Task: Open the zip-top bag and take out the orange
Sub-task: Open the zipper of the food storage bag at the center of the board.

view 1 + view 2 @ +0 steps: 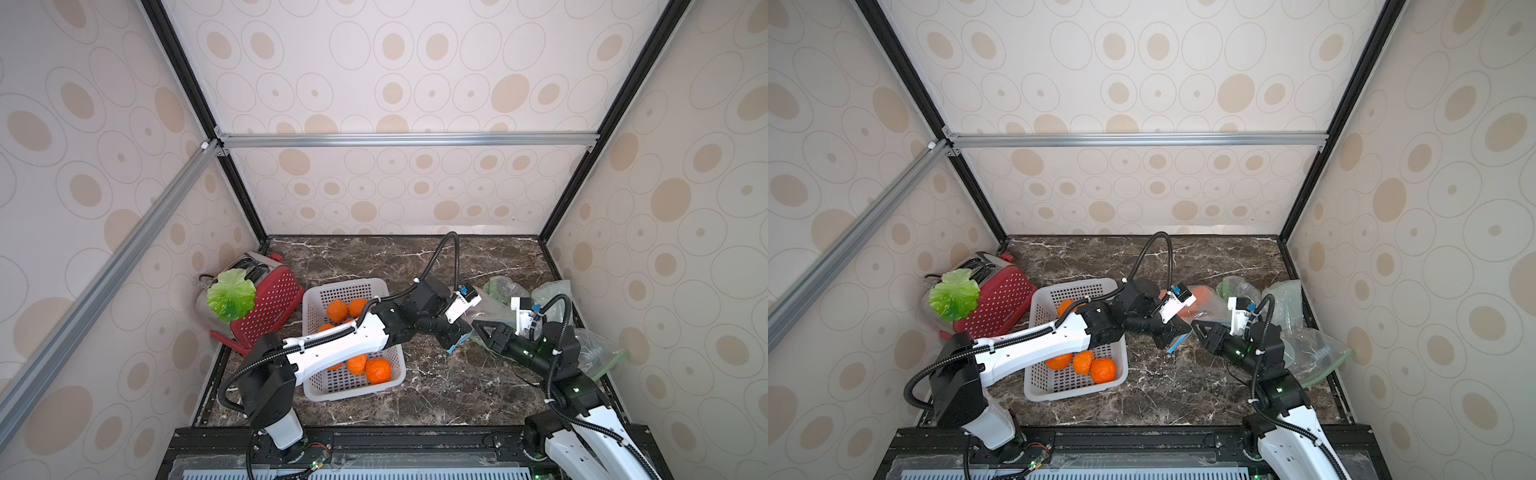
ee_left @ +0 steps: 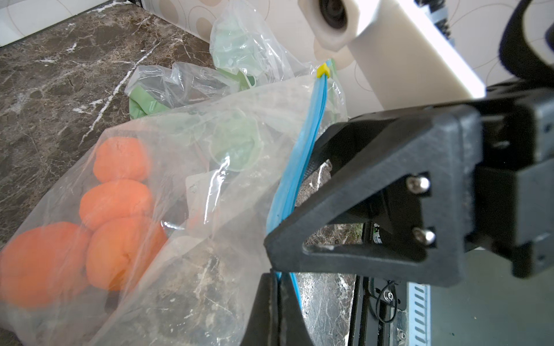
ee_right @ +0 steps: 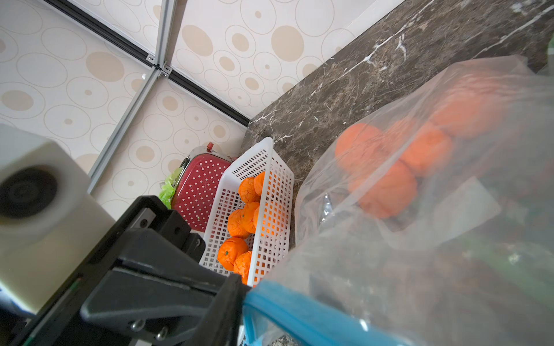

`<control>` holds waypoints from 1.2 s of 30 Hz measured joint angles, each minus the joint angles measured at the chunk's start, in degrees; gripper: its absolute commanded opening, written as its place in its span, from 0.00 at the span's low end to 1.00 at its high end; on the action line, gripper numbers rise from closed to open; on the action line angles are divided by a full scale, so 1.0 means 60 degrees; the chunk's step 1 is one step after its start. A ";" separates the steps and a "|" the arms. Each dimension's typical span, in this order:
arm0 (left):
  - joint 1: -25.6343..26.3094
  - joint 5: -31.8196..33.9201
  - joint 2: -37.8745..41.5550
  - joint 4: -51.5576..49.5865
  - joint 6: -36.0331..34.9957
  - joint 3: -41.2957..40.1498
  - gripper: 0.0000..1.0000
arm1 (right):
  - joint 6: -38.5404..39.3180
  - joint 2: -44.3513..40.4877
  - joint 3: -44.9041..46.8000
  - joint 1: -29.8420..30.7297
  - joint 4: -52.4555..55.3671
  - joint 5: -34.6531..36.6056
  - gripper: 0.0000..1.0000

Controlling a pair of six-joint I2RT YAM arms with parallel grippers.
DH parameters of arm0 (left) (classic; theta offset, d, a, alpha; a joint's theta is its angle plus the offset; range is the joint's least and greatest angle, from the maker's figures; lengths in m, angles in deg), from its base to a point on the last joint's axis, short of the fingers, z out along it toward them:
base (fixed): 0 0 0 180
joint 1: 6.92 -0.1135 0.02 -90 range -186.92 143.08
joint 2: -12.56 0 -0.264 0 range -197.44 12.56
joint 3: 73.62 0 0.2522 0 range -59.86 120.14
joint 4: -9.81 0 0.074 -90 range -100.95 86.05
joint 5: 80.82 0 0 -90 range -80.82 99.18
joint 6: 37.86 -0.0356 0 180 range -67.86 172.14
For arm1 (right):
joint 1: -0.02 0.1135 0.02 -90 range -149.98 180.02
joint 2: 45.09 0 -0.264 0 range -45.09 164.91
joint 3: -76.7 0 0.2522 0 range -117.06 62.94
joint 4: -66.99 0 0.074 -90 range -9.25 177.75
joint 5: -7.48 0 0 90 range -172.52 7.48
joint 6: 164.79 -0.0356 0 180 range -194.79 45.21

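Left wrist: zip-top bag (image 2: pixel 209 191) w/ oranges (image 2: pixel 117 203) inside.

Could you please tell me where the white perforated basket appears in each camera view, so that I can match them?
In a top view: white basket sits left of centre, low in the picture.
In a top view: the same place, further left.
Left wrist: not in it.
Right wrist: it lies between the red toaster and the zip-top bag.
Shared landmark: the red toaster, beside the basket in every view showing it.
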 measured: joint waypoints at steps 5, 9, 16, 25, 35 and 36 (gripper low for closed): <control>0.0018 -0.0044 0.0000 0.0007 0.0000 0.0000 0.00 | 0.0251 -0.0390 0.0113 0.0000 0.0018 -0.0022 0.38; 0.0018 -0.0040 0.0000 0.0007 0.0000 0.0000 0.00 | 0.0492 -0.0641 0.0346 0.0000 0.0018 -0.0069 0.38; 0.0018 -0.0033 0.0000 0.0011 0.0000 0.0000 0.00 | 0.0882 -0.0787 0.0539 0.0000 0.0022 -0.0237 0.29; 0.0018 0.0022 0.0000 0.0015 -0.0011 0.0000 0.00 | 0.1071 -0.0543 0.0539 0.0000 0.0499 0.0127 0.17; 0.0018 0.0091 0.0000 0.0157 -0.0036 0.0000 0.00 | 0.0025 -0.0590 0.0546 0.0000 -0.0164 0.0226 0.37; 0.0018 0.0095 0.0000 0.0157 -0.0040 0.0000 0.00 | -0.0069 -0.0579 0.0546 0.0000 -0.0248 0.0226 0.38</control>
